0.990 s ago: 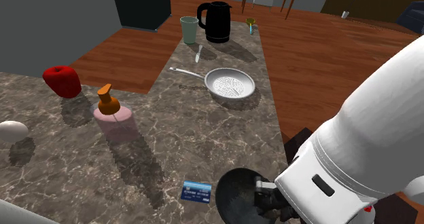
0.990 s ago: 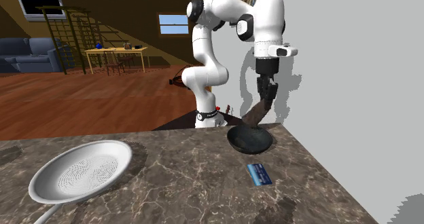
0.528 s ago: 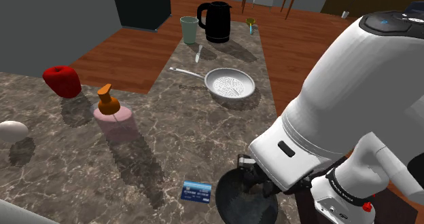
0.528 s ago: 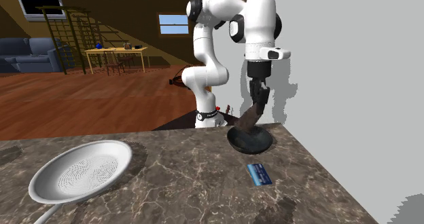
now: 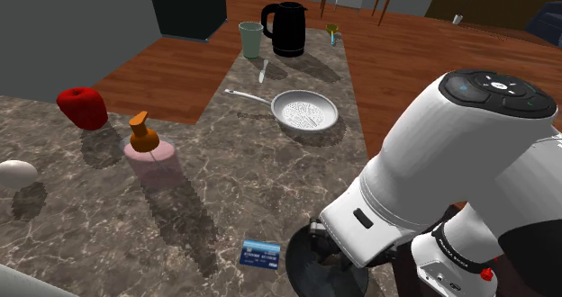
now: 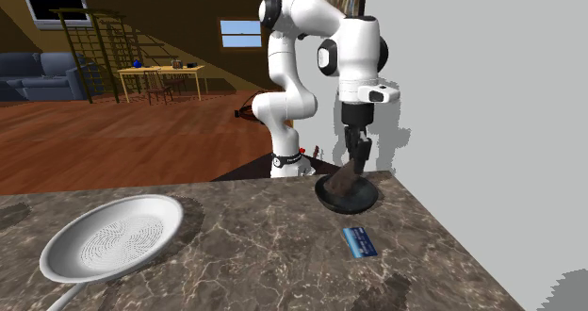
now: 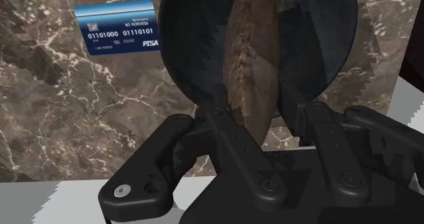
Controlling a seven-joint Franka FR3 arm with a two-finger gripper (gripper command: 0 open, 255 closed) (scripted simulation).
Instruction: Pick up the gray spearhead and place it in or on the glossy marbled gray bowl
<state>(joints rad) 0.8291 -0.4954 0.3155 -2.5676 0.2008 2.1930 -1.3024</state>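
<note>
Wrist view is showing the end effector (image 7: 265, 117) closing narrow around the brownish spearhead (image 7: 253, 60). The black fingers are gripping its near end while the rest is hanging over the inside of the dark glossy bowl (image 7: 193, 53). A blue bank card (image 7: 117, 27) is lying flat on the marbled desk (image 7: 47, 127) just beside the bowl, not touching it. In the second exterior view the spearhead is leaning at a tilt, its low end reaching down into the bowl, though I can't tell if it's touching the bottom. The bowl is sitting near the desk's corner, and a white perforated pan (image 6: 113, 236) is sitting well apart toward that view's left.
</note>
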